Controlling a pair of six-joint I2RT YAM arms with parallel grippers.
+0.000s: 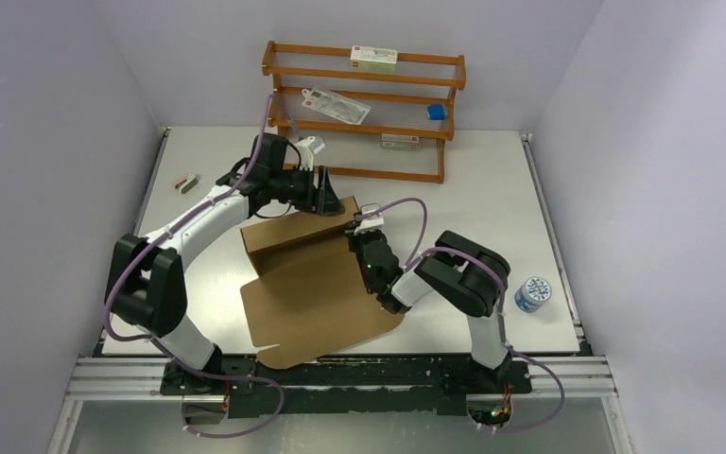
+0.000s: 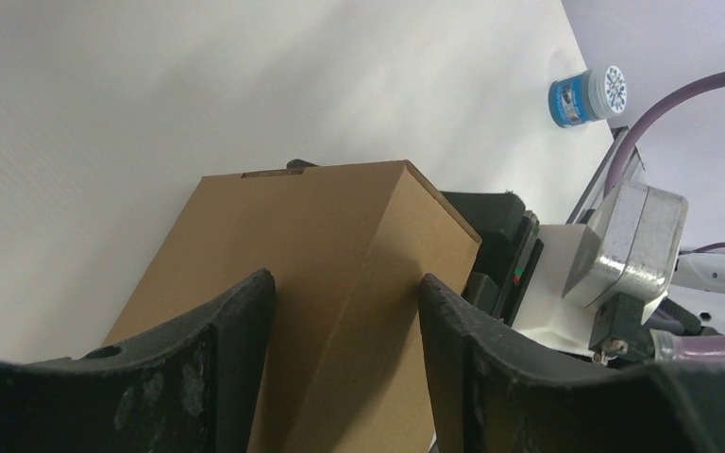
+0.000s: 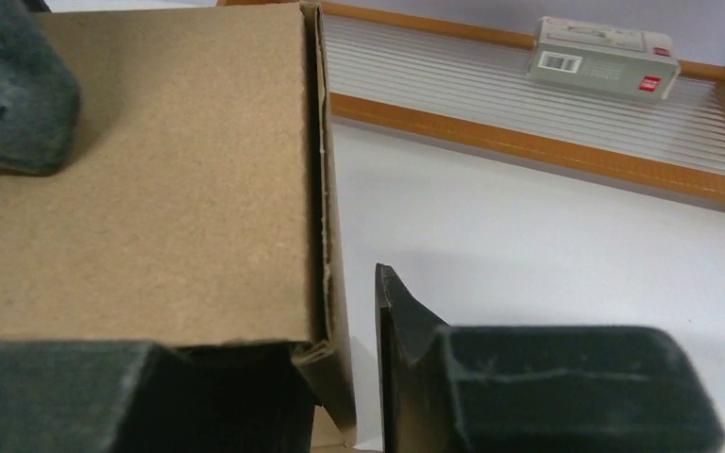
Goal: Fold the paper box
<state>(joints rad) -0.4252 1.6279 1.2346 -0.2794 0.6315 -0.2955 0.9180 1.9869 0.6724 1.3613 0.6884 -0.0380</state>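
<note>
The paper box (image 1: 312, 293) is brown cardboard in the middle of the table, its back wall folded up and its front panel lying flat. My left gripper (image 1: 329, 200) is at the right end of the back wall. In the left wrist view the gripper (image 2: 345, 283) is open, with the raised cardboard (image 2: 340, 226) between its fingers. My right gripper (image 1: 364, 236) is at the box's right side. In the right wrist view the gripper (image 3: 340, 330) is open astride the upright side flap (image 3: 335, 283), with a gap to the right finger (image 3: 529, 377). The left gripper's finger (image 3: 9, 85) rests on the cardboard.
An orange-brown wooden rack (image 1: 364, 104) stands at the back with white cartons (image 1: 373, 59) and a blue item (image 1: 436, 112). It also shows in the right wrist view (image 3: 529, 142). A blue-white jar (image 1: 532, 293) sits at the right. A small object (image 1: 186, 183) lies at the far left.
</note>
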